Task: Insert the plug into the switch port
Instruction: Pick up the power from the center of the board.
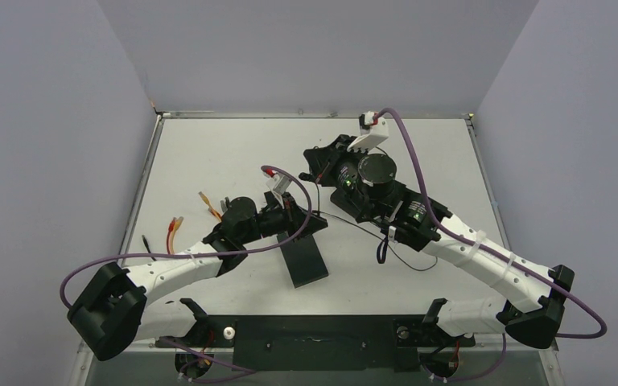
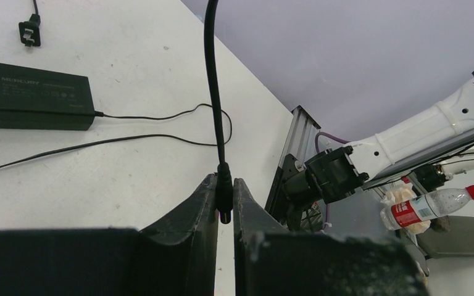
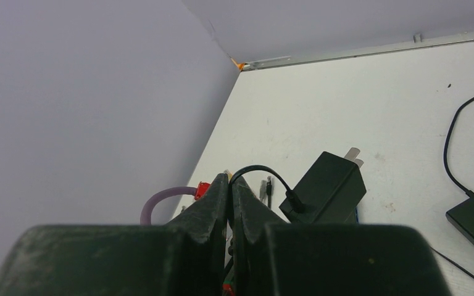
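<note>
The left gripper [image 2: 224, 185] clenches the slim black barrel plug [image 2: 224, 200], whose long axis runs across the fingers. The flat black plastic switch box [image 2: 31, 95] lies on the white table [image 2: 129, 179] beneath the left gripper, nearest this arm. The right gripper [image 3: 229, 185] is clenched, perhaps on a thin black lead [image 3: 265, 169].

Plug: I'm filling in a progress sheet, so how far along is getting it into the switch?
Done: the left gripper is shut on the plug. In hand: the plug is pinched there, well apart from the switch lying on the table. Left: carrying it over, lining it up with the port, which no view shows, and pushing it in.
</note>
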Robot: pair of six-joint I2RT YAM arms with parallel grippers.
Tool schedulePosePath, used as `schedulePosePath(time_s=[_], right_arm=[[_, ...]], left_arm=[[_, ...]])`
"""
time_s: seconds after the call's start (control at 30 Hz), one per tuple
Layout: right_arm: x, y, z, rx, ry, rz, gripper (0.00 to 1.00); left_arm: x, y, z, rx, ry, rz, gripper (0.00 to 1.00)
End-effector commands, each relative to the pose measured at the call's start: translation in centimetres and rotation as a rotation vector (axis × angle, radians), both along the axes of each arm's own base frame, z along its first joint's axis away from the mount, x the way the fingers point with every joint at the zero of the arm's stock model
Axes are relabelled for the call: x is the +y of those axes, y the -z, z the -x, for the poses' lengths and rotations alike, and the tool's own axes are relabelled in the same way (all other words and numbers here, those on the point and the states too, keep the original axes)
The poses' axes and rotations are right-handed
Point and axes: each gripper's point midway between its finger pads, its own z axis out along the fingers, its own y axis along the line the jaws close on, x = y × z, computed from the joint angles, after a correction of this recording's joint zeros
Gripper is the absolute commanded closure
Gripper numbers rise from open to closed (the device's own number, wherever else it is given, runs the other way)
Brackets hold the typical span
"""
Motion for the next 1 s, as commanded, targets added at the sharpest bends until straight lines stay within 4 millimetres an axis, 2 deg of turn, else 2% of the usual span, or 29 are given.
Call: schedulePosePath(time_s=[0.0,0.17,0.33,0.37,0.4,0.43,0.47,0.5,0.53,0.57,0.63,0.7,0.83,0.97], right_arm=[[-1.3,-2.3,0.3,-0.044,0.04,-0.059,1.0],[-3.6,0.7,-0.1,-0.017,0.12,0.017,1.0],[-6.3,5.7,-0.4,0.039,0.2,0.085,1.0],[-7.1,6.1,-0.4,0.045,0.219,0.082,1.0],[-7.4,7.7,-0.4,0.066,0.228,0.1,1.0],[-8.1,7.9,-0.3,0.068,0.245,0.099,1.0],[-8.6,9.5,-0.2,0.09,0.257,0.121,1.0],[-9.3,9.8,-0.1,0.092,0.276,0.123,1.0],[-9.8,11.5,0.0,0.115,0.289,0.15,1.0],[-10.4,11.9,0.1,0.119,0.309,0.153,1.0],[-11.5,15.2,0.4,0.165,0.335,0.198,1.0],[-12.4,17.5,0.6,0.205,0.358,0.222,1.0],[-14.1,22.1,1.3,0.3,0.385,0.235,1.0],[-15.2,24.7,1.9,0.356,0.403,0.223,1.0]], left_arm=[[0.0,-1.9,0.6,-0.062,0.029,0.019,1.0],[0.0,-0.8,1.1,-0.025,0.057,-0.036,1.0],[-0.5,0.8,2.6,0.031,0.14,-0.083,1.0],[-0.5,1.3,2.8,0.049,0.148,-0.099,1.0],[-0.7,1.7,3.1,0.058,0.165,-0.11,1.0],[-0.8,2.2,3.3,0.077,0.173,-0.127,1.0],[-1.0,2.8,3.6,0.097,0.191,-0.145,1.0],[-1.1,2.9,3.7,0.105,0.202,-0.152,1.0],[-1.4,3.6,4.3,0.128,0.232,-0.168,1.0],[-1.7,3.6,4.7,0.133,0.255,-0.172,1.0],[-2.3,4.5,5.8,0.162,0.313,-0.198,1.0],[-2.9,6.1,6.6,0.2,0.358,-0.241,1.0],[-3.7,8.0,7.4,0.232,0.402,-0.304,1.0],[-4.1,9.1,8.0,0.252,0.431,-0.346,1.0]])
